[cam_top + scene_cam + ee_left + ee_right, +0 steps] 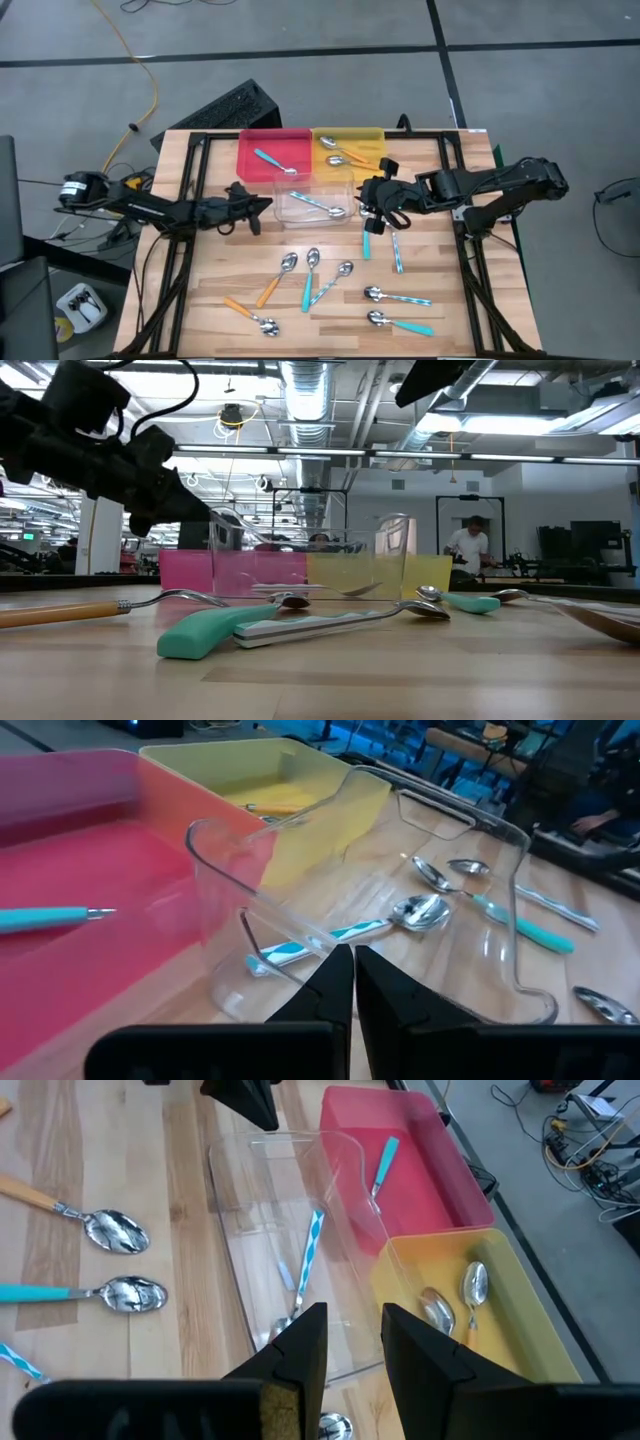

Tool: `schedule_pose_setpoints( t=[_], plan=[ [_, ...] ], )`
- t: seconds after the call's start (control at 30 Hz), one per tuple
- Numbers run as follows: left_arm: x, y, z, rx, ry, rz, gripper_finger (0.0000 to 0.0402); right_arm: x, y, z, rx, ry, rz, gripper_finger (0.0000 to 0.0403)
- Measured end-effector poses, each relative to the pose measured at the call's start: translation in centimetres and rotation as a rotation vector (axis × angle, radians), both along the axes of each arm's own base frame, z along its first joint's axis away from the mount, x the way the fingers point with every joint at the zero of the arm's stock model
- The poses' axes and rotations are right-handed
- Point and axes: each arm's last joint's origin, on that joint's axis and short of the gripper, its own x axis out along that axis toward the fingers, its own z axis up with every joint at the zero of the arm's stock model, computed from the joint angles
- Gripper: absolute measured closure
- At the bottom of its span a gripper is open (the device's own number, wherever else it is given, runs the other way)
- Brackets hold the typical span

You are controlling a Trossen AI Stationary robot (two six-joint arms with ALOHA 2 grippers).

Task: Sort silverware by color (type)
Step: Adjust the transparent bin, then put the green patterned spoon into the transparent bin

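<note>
Fingers of the right gripper [345, 1342] stand narrowly apart and empty, poised over the right end of the clear tray [345, 187]; the left gripper [353, 982], pinched almost together and holding nothing, hangs at that tray's left edge. Sorting looks under halfway: one teal spoon [271, 160] lies in the red tray [247, 166], two orange spoons [344, 158] in the yellow tray [374, 133], one pale blue spoon [318, 205] in the clear tray. Eight loose spoons [312, 276] wait on the near table [450, 290].
</note>
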Motion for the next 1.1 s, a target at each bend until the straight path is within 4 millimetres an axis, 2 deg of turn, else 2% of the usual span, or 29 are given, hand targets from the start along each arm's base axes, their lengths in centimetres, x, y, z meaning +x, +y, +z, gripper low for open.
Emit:
schedule_pose_setpoints(
  t=[0.4, 0.7, 0.87, 1.1],
  plan=[
    [0.1, 0.1, -0.2, 0.007, 0.012, 0.021, 0.0401, -0.4, 1.4, -0.2, 0.051, -0.001, 0.003, 0.0282],
    [0.4, -0.5, 0.2, -0.06, -0.033, -0.19, 0.0401, -1.5, 3.9, -0.7, 0.158, 0.021, -0.02, 0.0282],
    [0.1, -0.8, 1.1, -0.082, -0.087, -0.289, 0.0401, -2.7, 5.3, -1.2, 0.227, 0.069, -0.065, 0.0282],
    [-1.0, -0.9, 2.4, -0.08, -0.132, -0.308, 0.0401, -4.2, 7.1, -1.7, 0.328, 0.101, -0.143, 0.0282]
  ],
)
